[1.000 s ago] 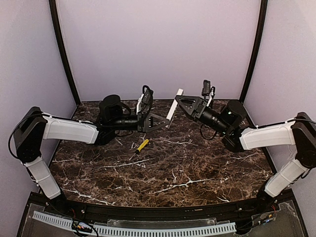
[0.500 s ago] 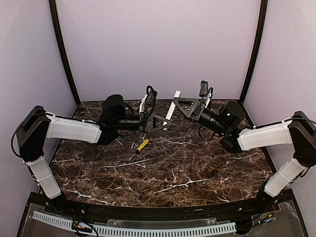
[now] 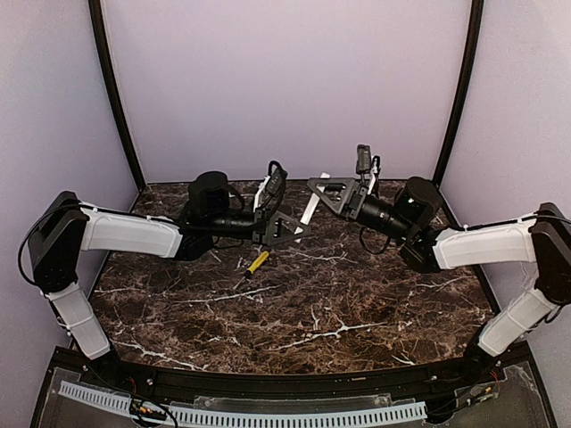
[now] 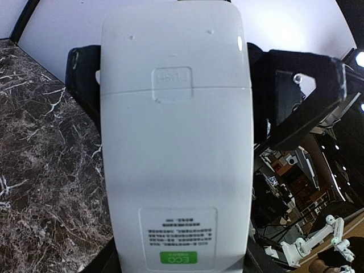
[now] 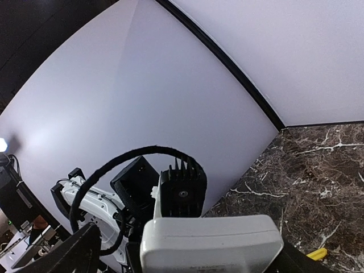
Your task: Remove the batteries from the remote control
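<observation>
The remote control (image 3: 314, 203) is a slim white bar held tilted in the air over the back of the table. My left gripper (image 3: 303, 229) is shut on its lower end. In the left wrist view its plain back (image 4: 176, 159) faces the camera, with the cover and push tab (image 4: 170, 77) in place. My right gripper (image 3: 318, 186) stands open around the upper end. In the right wrist view that end (image 5: 210, 242) sits apart from the dark fingers (image 5: 74, 253). The batteries are hidden.
A yellow-handled tool (image 3: 258, 261) lies on the dark marble table (image 3: 339, 303) below the left gripper, and its tip also shows in the right wrist view (image 5: 317, 254). Purple walls and black corner posts (image 3: 114, 98) close in the back and sides.
The left gripper has shut on the remote's lower end and shifted a little right. The right gripper's jaws have spread open off the upper end.
</observation>
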### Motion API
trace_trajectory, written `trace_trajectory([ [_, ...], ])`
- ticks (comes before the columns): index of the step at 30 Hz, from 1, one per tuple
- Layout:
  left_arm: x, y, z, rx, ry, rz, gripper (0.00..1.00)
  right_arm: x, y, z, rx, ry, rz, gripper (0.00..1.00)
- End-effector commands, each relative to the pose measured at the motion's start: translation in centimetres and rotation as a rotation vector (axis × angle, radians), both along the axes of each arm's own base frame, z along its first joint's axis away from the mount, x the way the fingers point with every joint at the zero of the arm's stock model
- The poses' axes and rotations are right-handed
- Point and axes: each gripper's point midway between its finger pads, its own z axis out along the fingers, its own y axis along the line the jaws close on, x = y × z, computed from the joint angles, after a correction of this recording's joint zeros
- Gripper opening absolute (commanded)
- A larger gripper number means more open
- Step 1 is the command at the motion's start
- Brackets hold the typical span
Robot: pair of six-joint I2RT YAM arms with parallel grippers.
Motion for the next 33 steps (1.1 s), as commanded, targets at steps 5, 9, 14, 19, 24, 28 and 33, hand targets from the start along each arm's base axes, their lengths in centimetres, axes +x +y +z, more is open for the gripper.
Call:
trace_trajectory([
  [5, -1.5, 1.5, 2.9, 0.066, -0.160, 0.005, 0.00, -1.0, -0.5, 0.8, -0.232, -0.035, 0.008, 0.99],
  [9, -1.1, 2.2, 2.4, 0.169, -0.206, 0.039, 0.00, -1.0, -2.1, 0.4, -0.332, -0.020, -0.041, 0.99],
  [14, -0.5, 3.2, 1.2, 0.327, -0.242, 0.072, 0.00, -0.8, -4.1, 0.1, -0.418, 0.036, -0.075, 0.99],
  [19, 0.3, 4.6, 0.7, 0.470, -0.320, 0.103, 0.00, -0.4, -6.0, -0.3, -0.484, 0.131, -0.111, 0.99],
  [24, 1.8, 6.1, 0.0, 0.587, -0.439, 0.170, 0.00, -0.4, -6.8, -1.4, -0.504, 0.255, -0.052, 0.99],
  [28, 2.9, 7.3, -1.2, 0.669, -0.533, 0.225, 0.01, -0.4, -6.3, -2.5, -0.495, 0.374, 0.066, 0.98],
  [33, 3.0, 7.9, -2.0, 0.703, -0.668, 0.251, 0.00, -0.6, -4.7, -3.3, -0.508, 0.438, 0.198, 0.96],
])
